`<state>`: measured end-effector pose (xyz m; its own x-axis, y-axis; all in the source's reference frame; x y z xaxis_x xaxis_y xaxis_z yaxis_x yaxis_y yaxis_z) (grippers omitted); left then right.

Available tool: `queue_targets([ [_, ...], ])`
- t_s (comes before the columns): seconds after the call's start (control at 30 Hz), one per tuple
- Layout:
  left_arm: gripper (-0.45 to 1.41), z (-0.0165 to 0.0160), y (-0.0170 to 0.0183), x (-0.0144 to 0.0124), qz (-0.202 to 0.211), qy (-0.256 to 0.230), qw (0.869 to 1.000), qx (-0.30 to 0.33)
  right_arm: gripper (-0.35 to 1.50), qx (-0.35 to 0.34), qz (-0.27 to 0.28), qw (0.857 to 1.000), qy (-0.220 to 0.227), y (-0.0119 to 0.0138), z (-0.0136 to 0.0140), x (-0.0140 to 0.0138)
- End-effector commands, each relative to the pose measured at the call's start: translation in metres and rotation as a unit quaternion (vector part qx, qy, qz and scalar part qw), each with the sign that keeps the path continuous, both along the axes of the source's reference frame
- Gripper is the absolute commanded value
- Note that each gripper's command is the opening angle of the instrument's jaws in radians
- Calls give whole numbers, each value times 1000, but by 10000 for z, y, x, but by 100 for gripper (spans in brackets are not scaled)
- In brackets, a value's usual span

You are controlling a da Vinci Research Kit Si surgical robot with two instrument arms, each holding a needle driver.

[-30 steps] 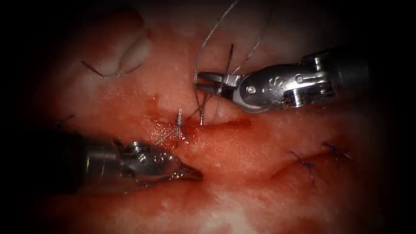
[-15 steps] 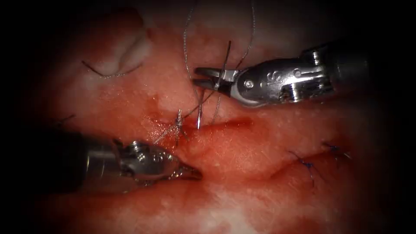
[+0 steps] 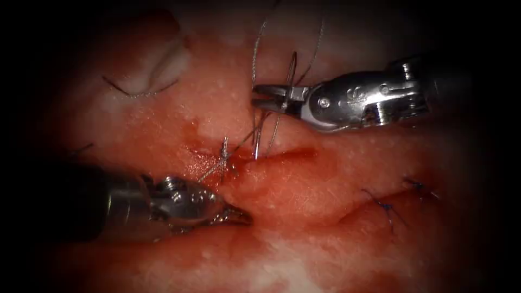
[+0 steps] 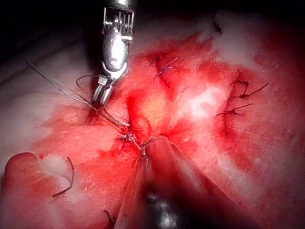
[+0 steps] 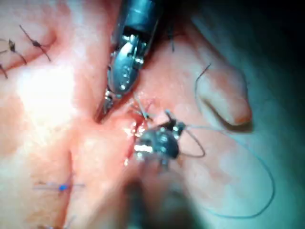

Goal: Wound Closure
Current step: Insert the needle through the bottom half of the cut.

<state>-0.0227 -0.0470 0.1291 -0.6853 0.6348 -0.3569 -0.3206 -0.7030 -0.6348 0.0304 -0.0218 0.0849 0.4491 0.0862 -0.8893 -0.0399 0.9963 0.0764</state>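
Right of centre in the endoscope view, the right tool (image 3: 267, 99) grips the needle (image 3: 274, 122) mid-curve, its tip at the open cut (image 3: 282, 155). Lower left, the left tool (image 3: 239, 216) is closed, seemingly empty. One knot (image 3: 223, 157) is tied; two stitches (image 3: 385, 208) sit at lower right.

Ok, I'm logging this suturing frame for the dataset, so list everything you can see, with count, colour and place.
tissue: one, pink-red, under everything.
cut: one, dark red, mid-scene.
needle: one, steel, held near mid-curve, its point down at the cut's upper edge; whether it is in the tissue cannot be told.
thread: one silvery strand, looping up from the needle.
knotted stitch: one, grey, at the cut's left end.
blue stitches: two, lower right.
cut end of thread: one, dark, upper left.
red fluid: around the knot.
right pincer: shut on the needle.
left pincer: shut, holding nothing, below the cut.
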Motion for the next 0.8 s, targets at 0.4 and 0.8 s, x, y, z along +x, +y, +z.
queue_targets([
  [0.4, -13, 5, -3, -6, -1, 0, 1000, 1, -35, -10, -25, 999, 20, -4, -1, 22],
  [0.8, -10, 6, -3, -4, 0, 0, 1000, 0, -35, 5, -46, 999, 2, -5, -4, 21],
])
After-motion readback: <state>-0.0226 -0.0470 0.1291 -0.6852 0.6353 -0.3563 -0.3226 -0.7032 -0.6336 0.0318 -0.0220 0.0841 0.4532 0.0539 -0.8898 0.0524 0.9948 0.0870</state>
